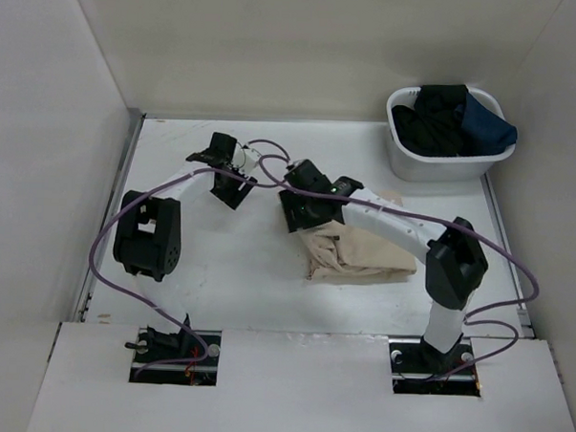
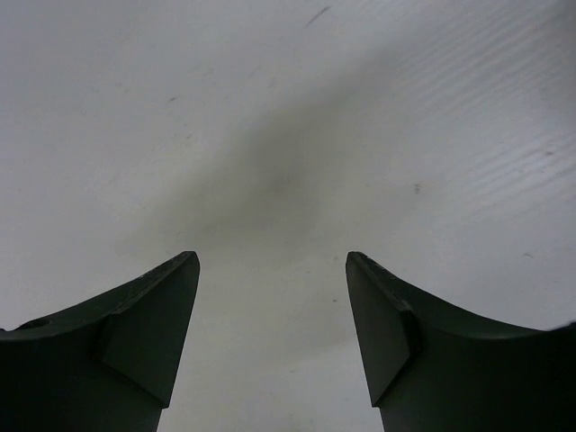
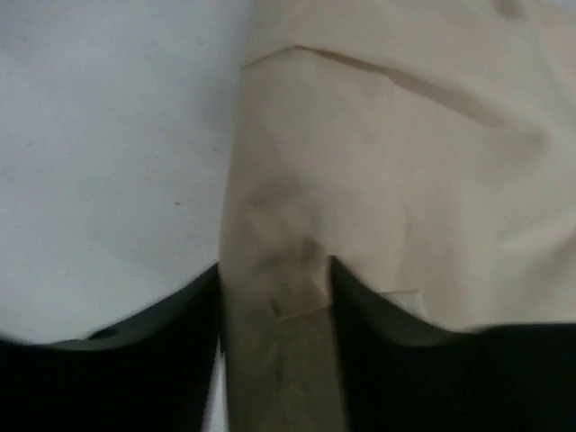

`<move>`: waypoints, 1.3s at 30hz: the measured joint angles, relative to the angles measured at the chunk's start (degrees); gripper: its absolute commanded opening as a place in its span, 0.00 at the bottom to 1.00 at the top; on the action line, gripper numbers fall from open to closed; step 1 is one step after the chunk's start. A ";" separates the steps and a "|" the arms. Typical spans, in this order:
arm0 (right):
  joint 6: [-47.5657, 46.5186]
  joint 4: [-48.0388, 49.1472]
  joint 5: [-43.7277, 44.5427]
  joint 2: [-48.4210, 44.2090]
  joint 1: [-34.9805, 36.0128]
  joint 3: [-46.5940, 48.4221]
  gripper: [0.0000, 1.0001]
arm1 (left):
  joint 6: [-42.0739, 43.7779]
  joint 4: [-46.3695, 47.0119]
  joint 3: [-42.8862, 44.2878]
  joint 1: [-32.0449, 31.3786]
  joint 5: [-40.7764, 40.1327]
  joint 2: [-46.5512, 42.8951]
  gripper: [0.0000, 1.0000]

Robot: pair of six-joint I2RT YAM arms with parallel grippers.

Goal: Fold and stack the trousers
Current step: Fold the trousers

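Note:
The beige trousers [image 1: 361, 256] lie bunched in a folded heap on the white table, right of centre. My right gripper [image 1: 309, 217] is at their left edge, opening around a fold of the trousers [image 3: 360, 153]; in the right wrist view the cloth fills the gap between the two dark fingers [image 3: 274, 279]. My left gripper [image 1: 217, 154] is open and empty over bare table at the back left; in the left wrist view [image 2: 273, 270] only white table shows between its fingers.
A grey basket [image 1: 441, 163] with black and navy garments stands at the back right corner. White walls close the table at the back and both sides. Purple cables loop over both arms.

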 measured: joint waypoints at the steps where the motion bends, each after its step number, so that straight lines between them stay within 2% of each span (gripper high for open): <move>1: 0.24 0.42 -0.39 1.16 0.81 0.68 1.00 | -0.13 0.20 0.00 0.90 -0.15 0.02 0.65; 5: -0.02 4.07 -6.27 2.19 4.09 1.51 1.00 | -0.42 0.39 0.20 3.43 -0.79 0.24 0.65; 8: -0.57 10.43 -11.43 -0.96 6.08 -0.66 1.00 | -0.39 0.37 0.35 3.58 -1.11 0.22 0.65; 10: -0.20 16.55 -13.70 -7.52 7.08 -6.58 1.00 | -0.39 0.44 0.48 2.71 -1.07 -0.11 0.65; 12: 1.81 22.45 -14.86 -18.10 6.25 -15.69 1.00 | -0.44 0.20 0.48 0.57 -0.72 -1.51 0.67; 14: 5.29 26.40 -14.29 -29.20 1.57 -24.22 1.00 | -0.61 0.28 0.48 -3.34 0.28 -4.15 0.68; 17: 12.17 29.24 -10.82 -43.43 -13.94 -35.63 1.00 | -1.51 1.27 0.48 -12.48 3.26 -8.92 0.66; 19: 15.26 29.11 -9.03 -48.06 -24.74 -41.29 1.00 | -2.29 2.29 0.48 -18.49 5.92 -10.40 0.65; 23: 16.59 27.36 -9.49 -46.47 -37.81 -47.54 1.00 | -3.80 3.48 0.26 -27.50 11.72 -9.29 0.66; 28: 17.20 27.45 -12.85 -38.64 -43.01 -52.33 1.00 | -4.66 4.35 -1.42 -29.44 16.02 -5.05 0.62; 33: 21.03 29.62 -15.04 -35.45 -41.44 -56.37 1.00 | -1.38 3.58 -8.17 -29.79 16.15 -3.10 0.59; 39: 29.24 34.05 -13.40 -37.40 -30.88 -60.41 0.97 | 7.19 8.98 -17.51 -30.10 10.67 -7.39 0.62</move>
